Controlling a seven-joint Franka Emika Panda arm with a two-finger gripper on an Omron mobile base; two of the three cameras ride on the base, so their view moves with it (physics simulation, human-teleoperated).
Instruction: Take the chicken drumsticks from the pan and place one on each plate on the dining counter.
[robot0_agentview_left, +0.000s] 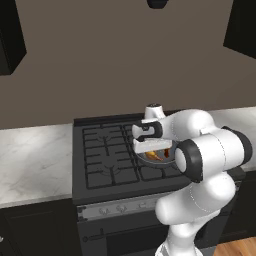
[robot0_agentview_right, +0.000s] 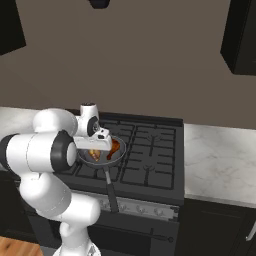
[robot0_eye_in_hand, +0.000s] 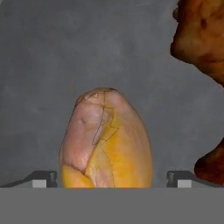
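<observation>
The end effector (robot0_eye_in_hand: 112, 178) is hanging low inside the pan (robot0_eye_in_hand: 52, 57), fully released and grasping nothing, with one fingertip (robot0_eye_in_hand: 43, 178) showing on either side of the lighter orange-golden drumstick (robot0_eye_in_hand: 107, 140). In the hand view that drumstick is lying directly between the two tips, its long axis running straight away from the hand, so the jaws are standing across its width rather than along its length. Whether the tips are already touching the meat cannot be told. The dark reddish-brown drumstick (robot0_eye_in_hand: 203, 39) is lying just beside it, off to one side of the grasp line and apart from the lighter one.

From the base cameras, the pan (robot0_agentview_right: 116, 156) is sitting on the black stove (robot0_agentview_right: 150, 155), on the burner nearest the arm, its dark handle (robot0_agentview_right: 110, 192) pointing toward the stove's front edge. The white hand (robot0_agentview_left: 150, 131) is poised right over the pan (robot0_agentview_left: 150, 159).

The coming move, by my judgement, is calling for a straight squeeze on the lighter drumstick and a lift clear of the darker one. The plates and dining counter are still waiting for both pieces.
</observation>
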